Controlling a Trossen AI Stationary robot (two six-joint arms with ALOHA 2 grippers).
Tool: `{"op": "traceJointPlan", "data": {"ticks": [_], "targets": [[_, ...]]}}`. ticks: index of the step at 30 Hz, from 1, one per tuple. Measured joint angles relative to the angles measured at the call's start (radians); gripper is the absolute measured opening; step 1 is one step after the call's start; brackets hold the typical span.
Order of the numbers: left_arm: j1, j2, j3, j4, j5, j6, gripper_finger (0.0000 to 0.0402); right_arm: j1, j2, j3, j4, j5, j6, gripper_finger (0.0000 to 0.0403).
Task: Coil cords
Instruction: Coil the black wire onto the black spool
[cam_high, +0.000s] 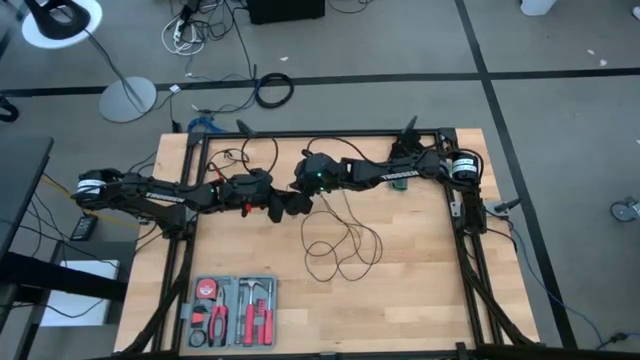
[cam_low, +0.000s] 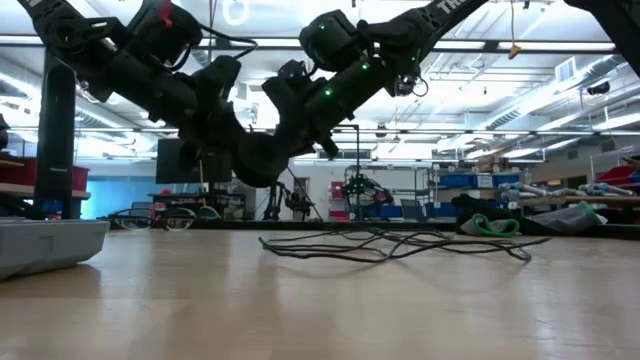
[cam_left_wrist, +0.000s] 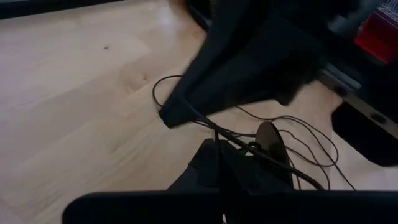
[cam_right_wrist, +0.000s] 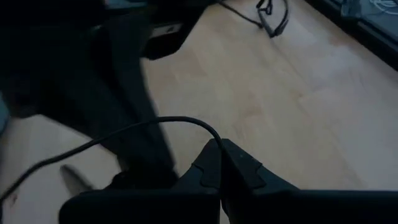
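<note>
Both arms meet over the middle of the bench, toward its far edge. My left gripper (cam_high: 283, 207) comes in from the left edge, my right gripper (cam_high: 300, 186) from the far right corner; the two sit just beside each other, raised above the wood in the low view.

Left gripper (cam_left_wrist: 219, 149): jaws pressed together, pinching the thin black cord (cam_left_wrist: 273, 134). In the left wrist view the cord runs straight across the fingertips and on to loose loops on the wood beyond.

Right gripper (cam_right_wrist: 222, 149): jaws also pressed together. In the right wrist view a strand of the cord (cam_right_wrist: 180, 121) arcs up to the fingertips and meets them; I read it as pinched, though the contact point itself is dark.

The cord (cam_high: 340, 245) hangs from the grippers and spreads in several loose loops on the bench centre, reaching toward the near edge. More of it lies in small loops near the far left corner (cam_high: 232, 157). In the low view the loops (cam_low: 390, 243) lie flat on the wood. I can't pick out the puck end.

A grey tool tray (cam_high: 232, 312) with red-handled pliers sits at the near left corner.
</note>
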Motion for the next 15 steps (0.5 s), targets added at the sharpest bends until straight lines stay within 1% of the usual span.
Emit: {"op": "traceJointPlan", "data": {"ticks": [4, 6, 9, 15], "targets": [[0.015, 0.000, 0.000, -0.003, 0.001, -0.002, 0.0000, 0.020, 0.000, 0.000, 0.000, 0.019, -0.050, 0.0000], [0.022, 0.000, 0.000, -0.002, 0.001, -0.002, 0.0000, 0.030, 0.000, 0.000, -0.004, 0.056, -0.074, 0.0000], [0.031, 0.000, -0.001, 0.006, 0.034, -0.003, 0.0000, 0.035, 0.000, 0.000, -0.037, 0.077, -0.110, 0.0000], [0.035, 0.001, -0.001, 0.080, 0.093, 0.000, 0.0000, 0.034, 0.000, 0.000, -0.063, 0.078, -0.133, 0.0000]]}}
